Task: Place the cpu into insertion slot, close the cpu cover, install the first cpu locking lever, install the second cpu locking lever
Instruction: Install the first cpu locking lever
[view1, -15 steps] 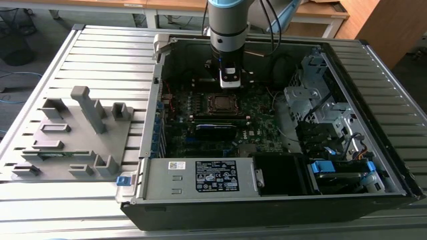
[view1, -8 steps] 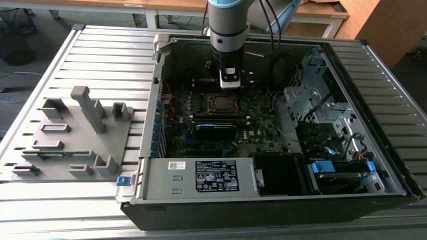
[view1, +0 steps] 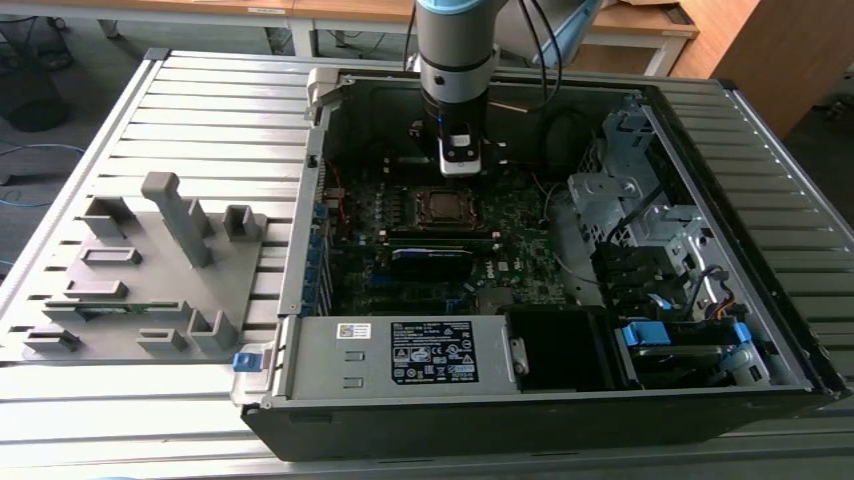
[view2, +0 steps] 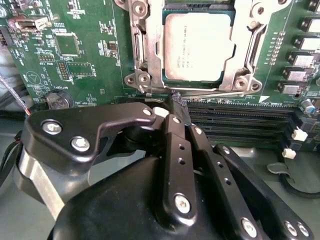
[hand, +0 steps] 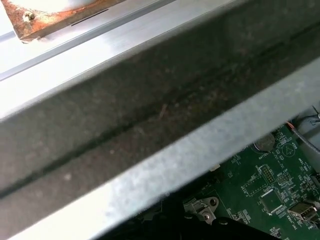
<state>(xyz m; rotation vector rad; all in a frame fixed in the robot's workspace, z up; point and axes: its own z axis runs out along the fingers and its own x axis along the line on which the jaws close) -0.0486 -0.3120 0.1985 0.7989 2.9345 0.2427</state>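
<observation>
Covering the insertion slot (view2: 200, 5): seated cpu (view2: 197, 47)

Arm (view1: 454, 50): silver-grey tube, light blue joint cap, dark band lower down.
Wrist block (view1: 459, 152): white housing on a black mount.
Cables (view1: 541, 50): black, running alongside the tube.
Gripper (view2: 178, 102): matte black body, curved linkage arms, silvery collar.
Fingers (view2: 175, 150): black bars with rows of small holes.
Screws (view2: 80, 144): silvery socket heads at the pivots.
</observation>
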